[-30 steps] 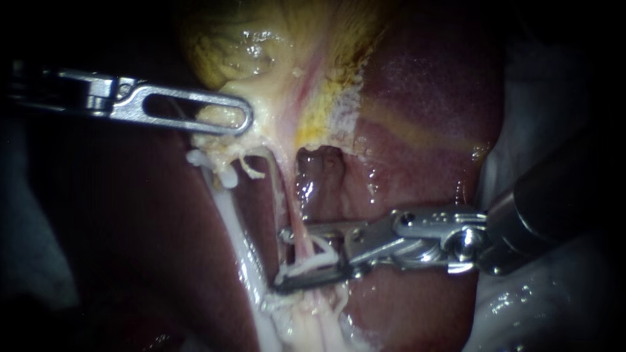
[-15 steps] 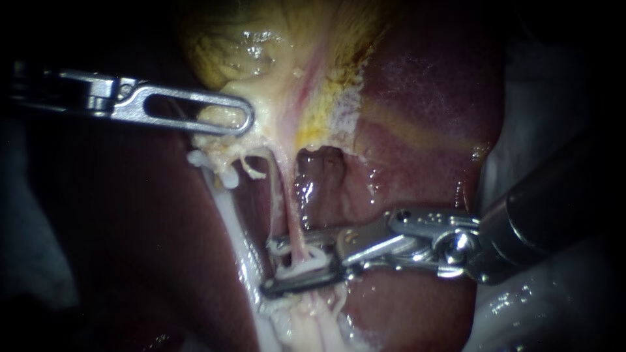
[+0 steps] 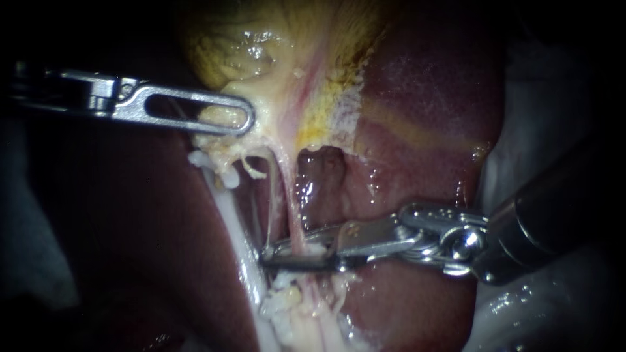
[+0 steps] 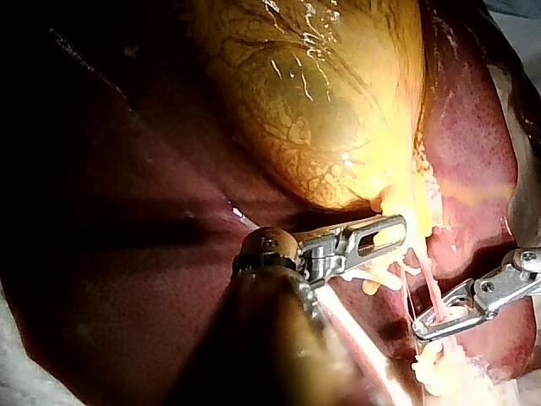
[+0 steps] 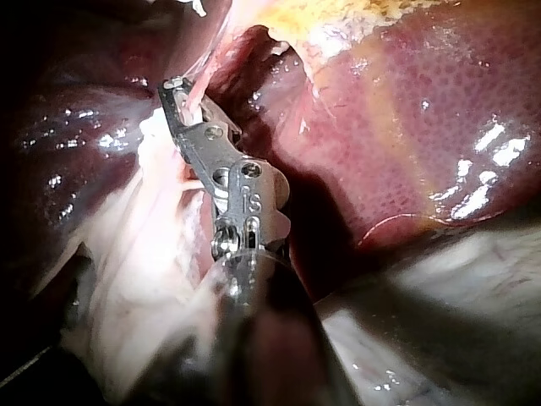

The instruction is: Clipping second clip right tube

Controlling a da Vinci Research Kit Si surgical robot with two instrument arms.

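Under and beside gallbladder [image 3: 261, 58], liver [image 3: 424, 130] fills most of endoscope view. At gallbladder's lower edge, left instrument [image 3: 238, 118] has its end effector pinching that edge. Below gallbladder, right instrument [image 3: 277, 255] has its end effector squeezed onto right tube [image 3: 291, 208] from both sides. Only left wrist view shows most of gallbladder's rounded body. Vs 0.5 s ago: right end effector was spread w/ white clip showing; now pressed nearly together.
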